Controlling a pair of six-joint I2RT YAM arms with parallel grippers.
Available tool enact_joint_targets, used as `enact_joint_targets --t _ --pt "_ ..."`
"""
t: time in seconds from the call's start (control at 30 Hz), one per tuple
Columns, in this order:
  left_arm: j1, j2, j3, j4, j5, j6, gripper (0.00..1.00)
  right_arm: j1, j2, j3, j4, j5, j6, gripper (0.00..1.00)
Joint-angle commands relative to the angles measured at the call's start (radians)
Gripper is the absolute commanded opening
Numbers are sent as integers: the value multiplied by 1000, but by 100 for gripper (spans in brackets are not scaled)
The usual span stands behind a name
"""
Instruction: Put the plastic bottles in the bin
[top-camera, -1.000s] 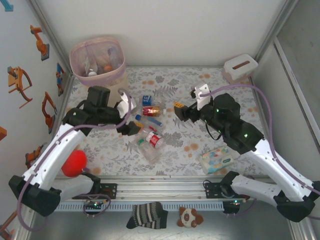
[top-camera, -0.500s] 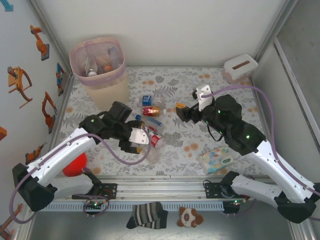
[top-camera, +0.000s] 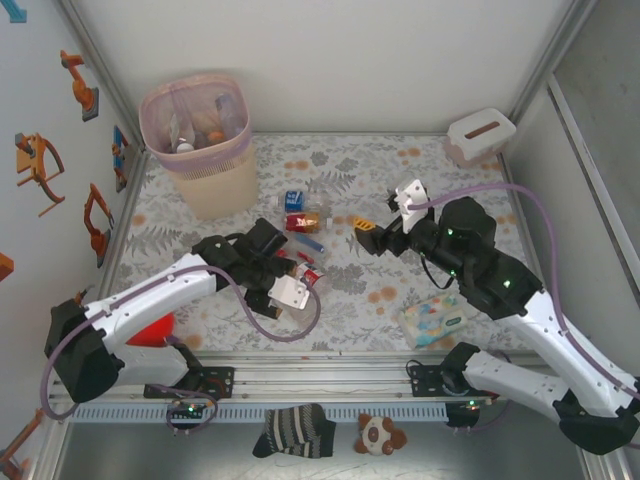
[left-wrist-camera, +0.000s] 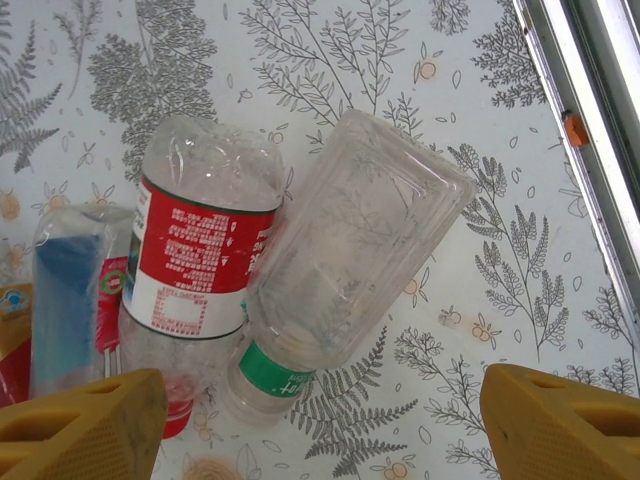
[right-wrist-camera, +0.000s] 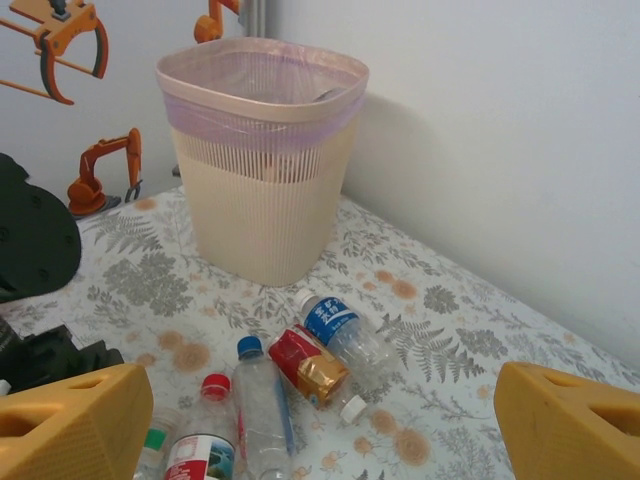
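Plastic bottles (left-wrist-camera: 350, 240) lie below spread left fingers (left-wrist-camera: 85, 430).

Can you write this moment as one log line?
left gripper open above green-label bottle | right gripper open, empty | bin upright, back-left corner

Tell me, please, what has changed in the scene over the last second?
The left hand swung from beside the bin toward the near edge and now hangs open over the red-labelled bottle and the clear bottle beside it. The right hand, open, drifted slightly nearer. Nothing was gripped or released. Both bottles, the bin, the wipes pack and the tissue box stayed put.
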Motion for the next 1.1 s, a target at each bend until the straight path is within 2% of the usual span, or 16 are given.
enact_joint_targets --t 0.0,0.63,1.07 --pt "-12 30 -5 9 -4 39 81 2 -11 -2 -22 -16 -34 87" --pt "-30 261 8 72 -39 11 79 3 -39 -13 -44 34 -40 88" --pt "-30 300 25 55 -13 3 85 2 -39 -17 -47 41 -32 88"
